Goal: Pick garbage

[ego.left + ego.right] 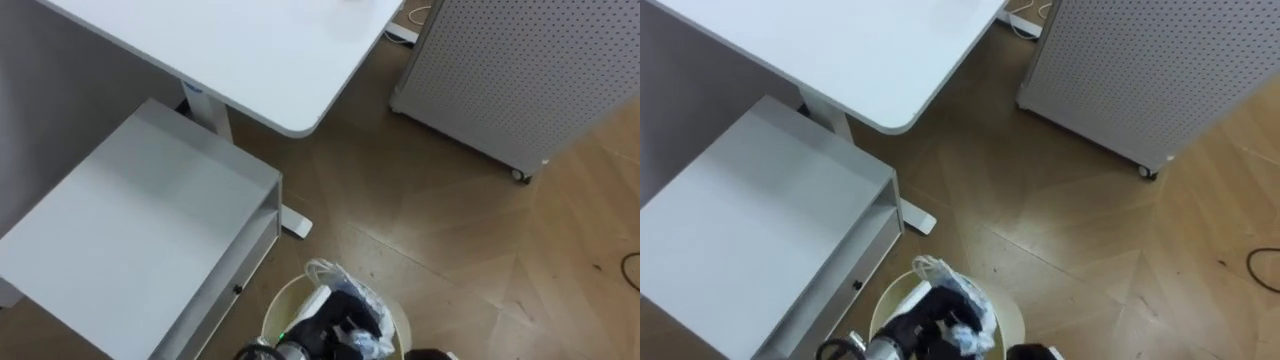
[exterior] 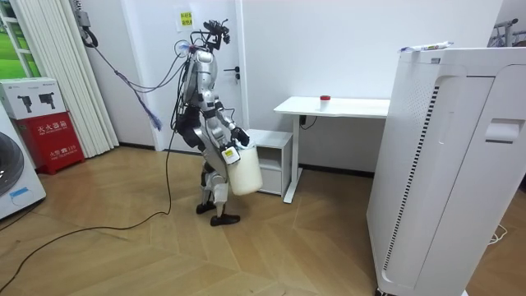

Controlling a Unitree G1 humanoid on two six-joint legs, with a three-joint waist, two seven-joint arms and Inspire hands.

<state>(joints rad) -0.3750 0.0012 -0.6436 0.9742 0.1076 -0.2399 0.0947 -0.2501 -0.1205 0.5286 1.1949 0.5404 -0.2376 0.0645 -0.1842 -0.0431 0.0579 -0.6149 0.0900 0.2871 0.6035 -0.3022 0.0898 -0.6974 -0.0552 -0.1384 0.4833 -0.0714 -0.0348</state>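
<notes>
Bin held at its rim, bottom centre of the frame.
Left hand point(image 1: 338, 322) was clenched on a crumpled plastic bag in the mouth of the white bin point(image 1: 285, 305) (kept off the floor, likely for carrying garbage).

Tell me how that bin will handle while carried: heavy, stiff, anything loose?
Probably light: the bin is held clear of the floor at the robot's front. Its round rim looks rigid. The crinkled plastic bag in the left hand looks floppy and may shift.

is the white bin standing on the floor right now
No, in the room view the bin is held up in front of the robot's hips, clear of the wooden floor.
</notes>
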